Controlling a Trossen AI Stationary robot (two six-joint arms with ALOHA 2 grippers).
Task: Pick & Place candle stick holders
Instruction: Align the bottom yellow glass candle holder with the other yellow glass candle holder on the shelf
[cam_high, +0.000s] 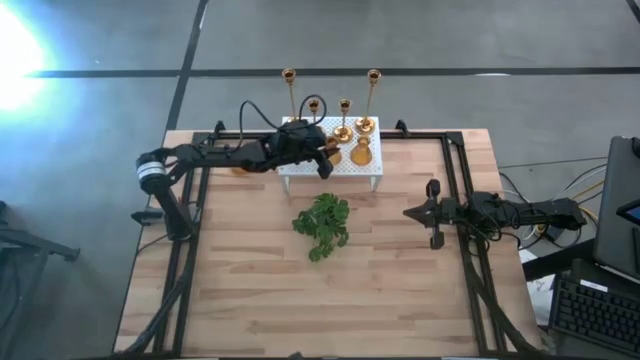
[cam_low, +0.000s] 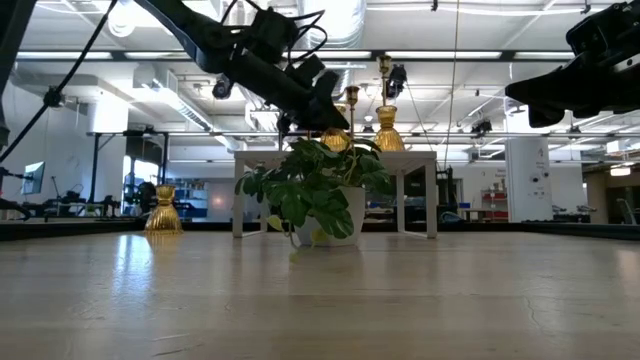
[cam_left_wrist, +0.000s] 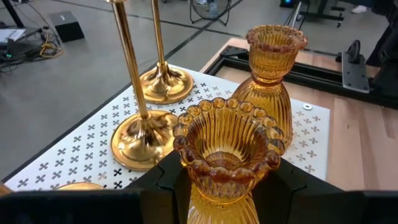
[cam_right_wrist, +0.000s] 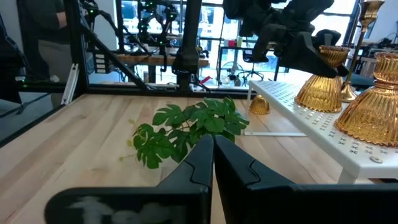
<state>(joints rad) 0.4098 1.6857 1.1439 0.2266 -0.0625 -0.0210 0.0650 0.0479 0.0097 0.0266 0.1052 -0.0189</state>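
My left gripper (cam_left_wrist: 227, 180) is clamped on a squat ribbed amber-gold holder (cam_left_wrist: 227, 149) over the white perforated stand (cam_high: 345, 170); a second squat holder (cam_left_wrist: 267, 93) stands just beside it, and two tall gold stems (cam_left_wrist: 134, 87) crowd close; I judge any sideways drift could knock one over, or a tilted release could tip mine on the stand; another squat holder (cam_low: 163, 212) sits on the table, well apart; my right gripper (cam_right_wrist: 211, 158) waits with jaws together at the table's right side; the surface is pale wood planks (cam_high: 400, 270) with a leafy plant (cam_high: 322, 224) mid-table; beyond is a bright open workshop.
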